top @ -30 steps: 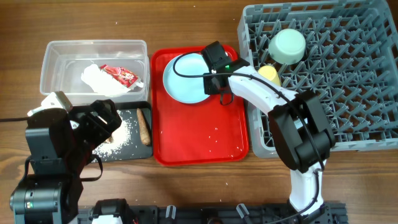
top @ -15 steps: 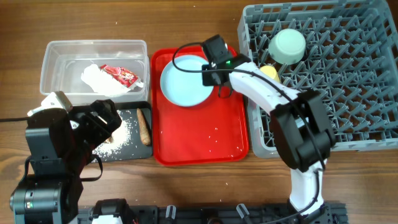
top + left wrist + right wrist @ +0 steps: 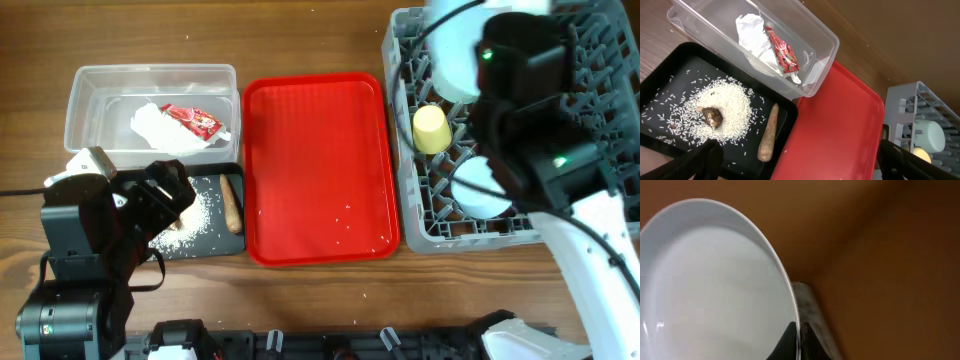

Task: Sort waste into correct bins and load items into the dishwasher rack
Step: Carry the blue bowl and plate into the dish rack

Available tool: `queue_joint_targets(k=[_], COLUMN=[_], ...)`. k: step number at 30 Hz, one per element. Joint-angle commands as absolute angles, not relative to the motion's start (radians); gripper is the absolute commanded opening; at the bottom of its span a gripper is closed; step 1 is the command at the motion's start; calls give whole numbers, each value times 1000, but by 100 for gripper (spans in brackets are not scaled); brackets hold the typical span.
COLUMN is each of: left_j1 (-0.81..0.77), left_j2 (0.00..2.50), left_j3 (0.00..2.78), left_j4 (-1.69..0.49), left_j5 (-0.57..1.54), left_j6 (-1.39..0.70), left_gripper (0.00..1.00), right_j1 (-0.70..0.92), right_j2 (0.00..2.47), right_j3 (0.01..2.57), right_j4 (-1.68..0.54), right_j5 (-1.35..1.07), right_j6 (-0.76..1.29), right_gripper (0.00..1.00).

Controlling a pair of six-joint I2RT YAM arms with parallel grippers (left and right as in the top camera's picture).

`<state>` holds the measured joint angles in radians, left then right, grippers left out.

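plate vs fingers: the light blue plate (image 3: 715,280) is pinched at its rim by the right gripper (image 3: 799,336); in the wrist view the disc spreads up and to the left of the fingertips; only brown blur and a blurred grey strip are seen behind it
right fingers: drawn narrow, shut on the thin plate edge; one finger on each face
plate vs rack: overhead, the right arm is seen raised over the dishwasher rack (image 3: 600,60); the plate is carried in the air, not yet set between pegs; its exact tilt cannot be told
axis: round, so no long axis; the flat face is what matters; a slot is judged to need the plate on edge, in line with a row of pegs
nearer arm: the right, already above the rack; the left gripper (image 3: 168,195) is well apart, over the black tray (image 3: 200,240), fingers spread wide and holding nothing
rack contents: a yellow cup (image 3: 431,128) and a smaller light blue bowl (image 3: 478,188) are seated near the left wall; room is to be found beside them
plate looks: pale blue-white, smooth, glossy, shallow, with a thin raised rim; no food is seen on the visible face
elsewhere: the red serving tray (image 3: 320,160) carries only a few crumbs; the napkin (image 3: 756,40) and the red wrapper (image 3: 782,52) lie in the clear tub (image 3: 90,90)
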<state>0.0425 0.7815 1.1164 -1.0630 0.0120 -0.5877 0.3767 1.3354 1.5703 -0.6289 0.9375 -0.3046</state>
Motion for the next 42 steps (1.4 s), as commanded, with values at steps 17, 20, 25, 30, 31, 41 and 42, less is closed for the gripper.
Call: queue_joint_targets(k=[17,20,25,30,31,41,42], left_j1=[52,52,52,52,52,52,52], left_j2=[779,779,779,779,779,779,779], left_j3=[1115,1115,1115,1115,1115,1115,1115], left_j4=[-1061,-1061,-1061,-1061,-1061,-1061,-1061], left_j5=[2,2,2,2,2,2,2], left_j6=[-576,-576,-576,-576,-576,-576,-576], left_gripper=[100,100,100,100,100,100,100], right_j1=[104,105,105,105,105,105,105], right_j2=[1538,1561,1560,1560,1560,1541,1541], right_j3=[1282,1282,1282,1282,1282,1302,1302], right_j4=[-696,-694,-697,-695,-694,-660,-659], right_j5=[1050,1004,812,791,789,-19,-73], right_j6=[-445,-445,-444,-444,-443,-68,-32], right_gripper=[4,4,7,84,100,100,100])
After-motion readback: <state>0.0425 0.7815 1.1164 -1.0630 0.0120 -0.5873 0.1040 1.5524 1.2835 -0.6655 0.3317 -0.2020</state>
